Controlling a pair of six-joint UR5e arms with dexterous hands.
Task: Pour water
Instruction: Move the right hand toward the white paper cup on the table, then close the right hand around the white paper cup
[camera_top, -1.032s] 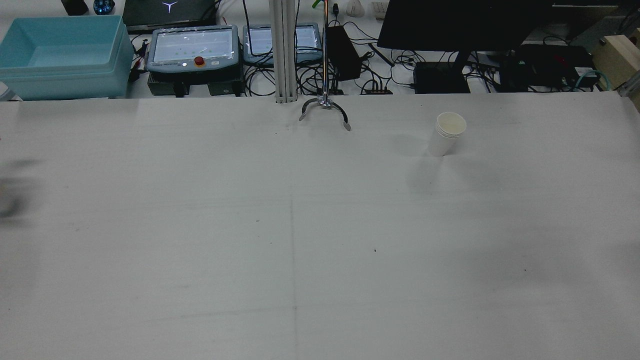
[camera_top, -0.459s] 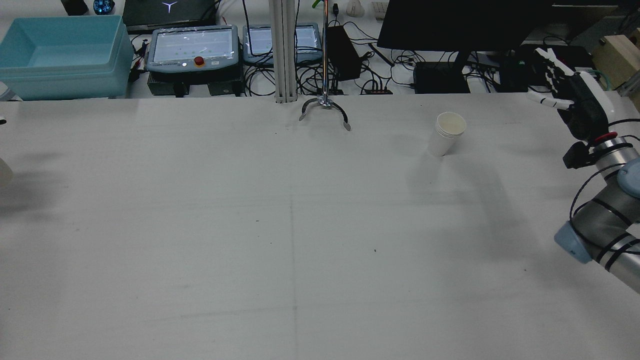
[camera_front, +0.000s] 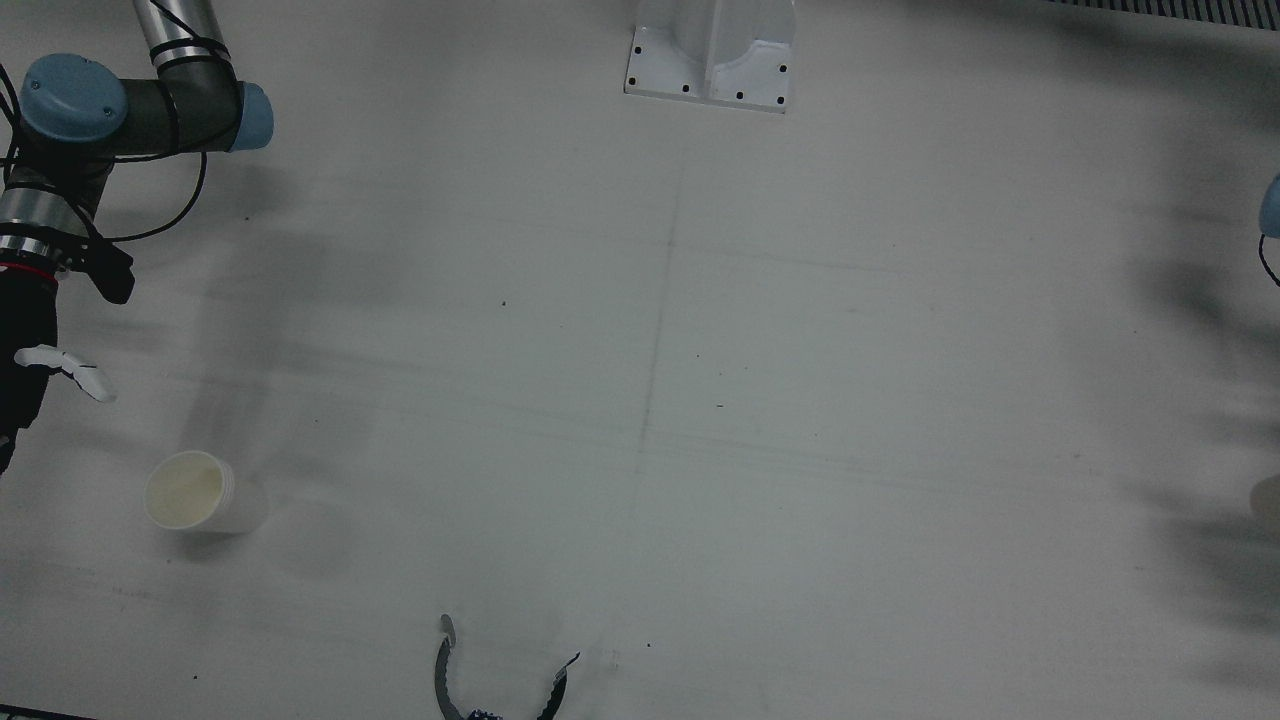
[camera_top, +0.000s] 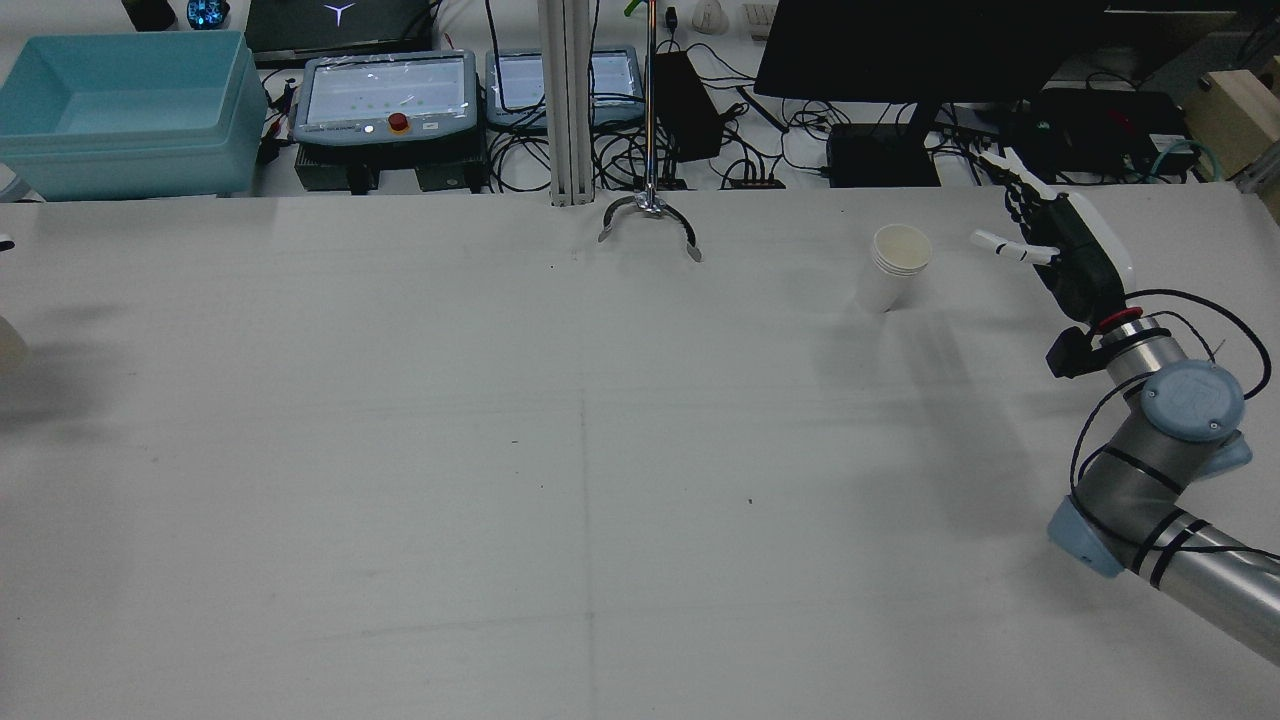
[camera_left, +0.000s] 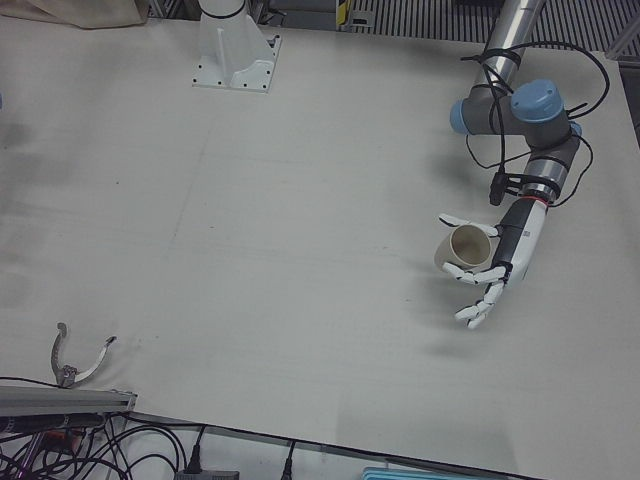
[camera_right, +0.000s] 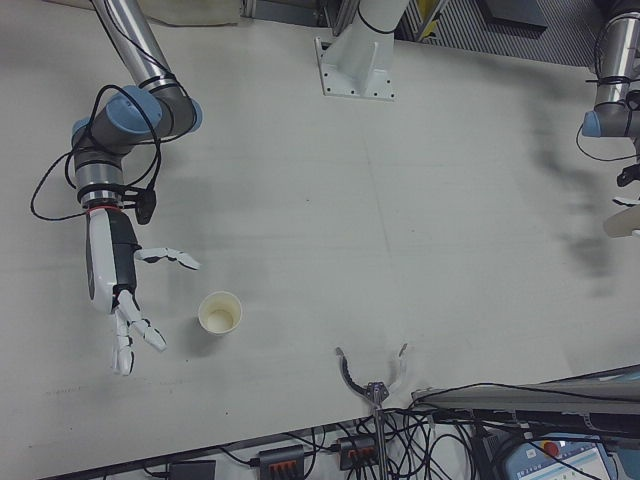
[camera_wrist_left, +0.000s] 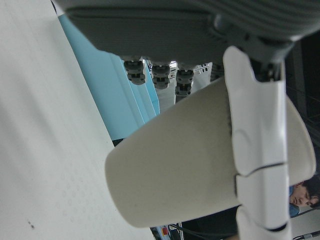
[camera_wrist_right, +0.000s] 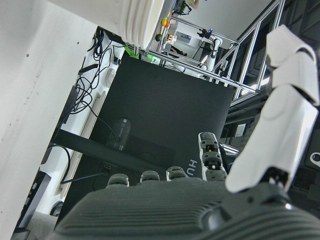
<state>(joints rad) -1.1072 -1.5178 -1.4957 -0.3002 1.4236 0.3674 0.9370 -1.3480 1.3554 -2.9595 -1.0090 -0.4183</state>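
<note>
The right hand (camera_right: 118, 290) hangs over the tabletop (camera_top: 560, 440) with its fingers (camera_right: 170, 259) spread wide apart and nothing in its grip. In the right-front view a stack of white paper cups (camera_right: 220, 314) stands upright on the tabletop at about 4 o'clock from that hand, near it but clear of every fingertip. The rear view shows the same stack (camera_top: 893, 265) at about 9 o'clock from the right hand (camera_top: 1060, 252), with a bare strip of tabletop between them. From almost straight above, the stack (camera_front: 190, 491) sits at roughly 8 o'clock on the table, its pale inside visible

The left hand (camera_left: 500, 262) is at the far side of the station, in the left-front view. It carries a second white paper cup (camera_left: 466, 245) lifted off the tabletop and held upright, so the open mouth faces the camera. Its fingers (camera_left: 476, 312) are only loosely curled beside the cup rather than wrapped round it, while a thumb lies along the cup's wall. The left hand view shows that cup (camera_wrist_left: 200, 165) close up, held across the palm with one white finger (camera_wrist_left: 257, 145) pressed over its side

The two cups are well apart, at opposite ends of the table
</note>
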